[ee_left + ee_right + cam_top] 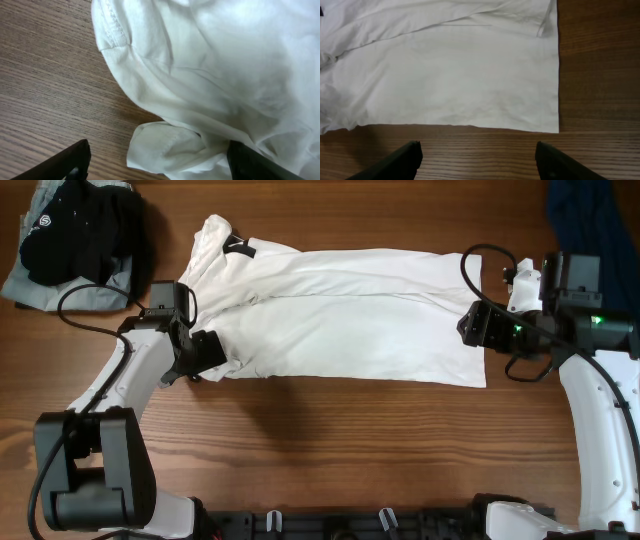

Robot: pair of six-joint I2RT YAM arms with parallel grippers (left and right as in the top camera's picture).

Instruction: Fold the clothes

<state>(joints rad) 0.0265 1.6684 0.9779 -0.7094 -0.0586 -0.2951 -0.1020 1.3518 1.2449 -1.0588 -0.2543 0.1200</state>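
The left gripper (159,157) has its jaws spread wide. A bunched sleeve (165,147) of the T-shirt (340,320) sits between the two fingers, pressed up against one and well clear of the other, so nothing is pinched yet. Just beyond the sleeve the body of the shirt rises in soft folds, ahead and to the right of the jaws, with bare wood to their left.

The right gripper (477,147) is spread too, with only bare table (330,450) showing between its fingers. A straight edge of the shirt lies just ahead of them, and the hem corner (554,127) is ahead and to the right. This gripper is well above the wood.

The shirt's long axis runs from one arm to the other. The collar (236,246) is at the left arm's end and the hem at the right arm's, so each gripper is near its own end. The left one is closer to a hold and, in my judgement, need only close. The right would first have to go forward to the edge.

The cloth lies fairly flat, already doubled along its length, on smooth wood where it should slide easily. Farther off, a black and grey pile (80,240) lies beyond the left arm and a dark blue garment (590,215) beyond the right. Both are well apart from the shirt, which leaves room to fold.
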